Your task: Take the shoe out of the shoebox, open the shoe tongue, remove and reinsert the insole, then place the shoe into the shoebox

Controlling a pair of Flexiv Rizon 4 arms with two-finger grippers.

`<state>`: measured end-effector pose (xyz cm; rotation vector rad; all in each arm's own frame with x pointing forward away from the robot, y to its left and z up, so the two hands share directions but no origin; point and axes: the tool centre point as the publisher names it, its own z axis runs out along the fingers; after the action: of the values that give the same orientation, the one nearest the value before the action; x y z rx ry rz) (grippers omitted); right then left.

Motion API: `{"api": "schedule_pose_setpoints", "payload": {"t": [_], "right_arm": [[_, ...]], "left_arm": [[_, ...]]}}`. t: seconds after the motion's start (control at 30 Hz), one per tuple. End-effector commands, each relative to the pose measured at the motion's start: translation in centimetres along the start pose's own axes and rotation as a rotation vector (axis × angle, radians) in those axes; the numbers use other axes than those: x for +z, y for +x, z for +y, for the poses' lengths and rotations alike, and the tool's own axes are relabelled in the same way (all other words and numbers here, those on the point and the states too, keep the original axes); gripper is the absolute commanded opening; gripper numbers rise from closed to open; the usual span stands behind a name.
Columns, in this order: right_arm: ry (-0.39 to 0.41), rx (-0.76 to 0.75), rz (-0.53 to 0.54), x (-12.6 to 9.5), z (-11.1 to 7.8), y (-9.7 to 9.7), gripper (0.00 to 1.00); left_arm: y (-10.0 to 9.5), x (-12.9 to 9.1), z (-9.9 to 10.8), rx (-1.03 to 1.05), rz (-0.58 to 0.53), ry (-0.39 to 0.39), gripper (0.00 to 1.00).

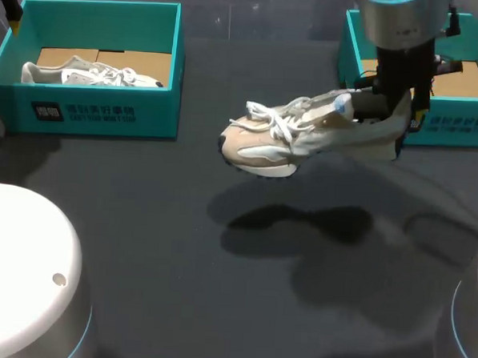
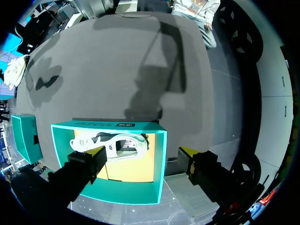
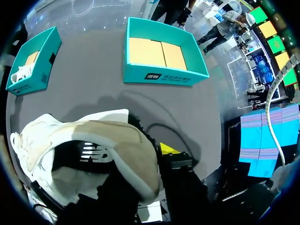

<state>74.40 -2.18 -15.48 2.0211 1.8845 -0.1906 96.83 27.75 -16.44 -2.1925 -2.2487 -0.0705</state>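
Over the dark table (image 1: 178,264), the shoe (image 1: 306,130) hangs in the air above its own shadow. The right gripper (image 1: 381,108) has its fingers clenched on the heel collar. One yellow tip (image 3: 168,149) shows outside the heel, and the other is hidden, presumably inside the opening. Holding it by the heel leaves the laces and tongue free, which I judge suits the tongue-opening step, and the toe points towards my left arm's side, where that arm could reach it. Just behind the shoe stands the right shoebox (image 1: 458,126) with only its cardboard floor showing, so the shoe looks to be out of it already. Farther off, at the far left, the left gripper (image 2: 143,152) hovers above the left shoebox (image 2: 159,164) with its fingers spread wide and released, touching nothing. A second shoe (image 2: 117,145) lies in that box on its side. The held shoe is a trainer in beige and cream panels with white laces tied loosely over the tongue, a pale sole and a dark lining inside the heel. It hangs roughly level, with the toe dipped a little.
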Motion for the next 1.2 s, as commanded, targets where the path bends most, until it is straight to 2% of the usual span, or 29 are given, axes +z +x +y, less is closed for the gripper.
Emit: {"api": "schedule_pose_setpoints", "payload": {"t": [0.03, 0.17, 0.23, 0.73, 1.0, 1.2], "right_arm": [[-0.016, 0.002, -0.016, 0.9, -2.1, 3.3, 0.0], [-0.01, 0.027, -0.021, 1.5, -4.2, 5.5, 0.0], [0.025, 0.068, -0.002, 2.4, -5.4, 6.8, 0.0], [0.025, 0.068, -0.002, 2.4, -5.4, 6.8, 0.0], [0.034, 0.133, -0.109, 4.8, -7.7, 10.2, 0.0], [0.038, 0.121, -0.095, 6.1, -8.4, 11.1, 0.0]], "left_arm": [[0.0, -0.1, -0.1, 0.001, 0.003, -0.002, 1.0], [0.0, -0.1, -0.1, 0.001, 0.003, -0.002, 1.0], [0.0, -0.1, -0.1, 0.001, 0.003, -0.002, 1.0], [0.0, -0.1, -0.1, 0.001, 0.003, -0.002, 1.0], [0.0, -0.1, -0.1, 0.001, 0.003, -0.002, 1.0], [0.0, -0.1, -0.1, 0.001, 0.003, -0.002, 1.0]]}}
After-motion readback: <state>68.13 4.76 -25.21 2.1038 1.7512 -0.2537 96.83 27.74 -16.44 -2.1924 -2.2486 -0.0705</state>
